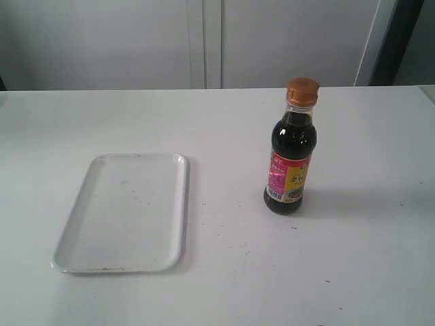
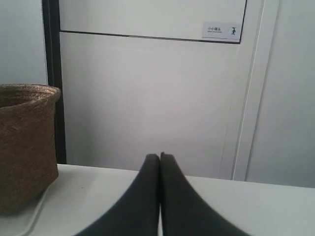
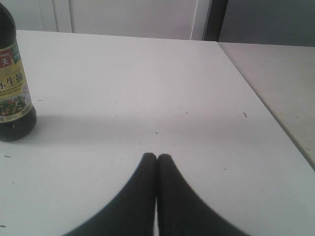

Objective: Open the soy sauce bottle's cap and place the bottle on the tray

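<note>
dark soy sauce bottle [image 1: 290, 159], orange-gold cap [image 1: 302, 91] shut, stands right of centre; flat white plastic tray [image 1: 126, 210] lower left — left claw [image 2: 160, 156] and right claw [image 3: 157, 157] clenched, empty.

The bottle [image 1: 290, 159] stands upright on the table [image 1: 367, 272], right of centre, with bare tabletop on every side of it. The tray [image 1: 129, 217] lies flat, well apart to its left, and only its rim is raised. The left wrist view shows a woven basket [image 2: 24, 147] standing on a white surface.
</note>
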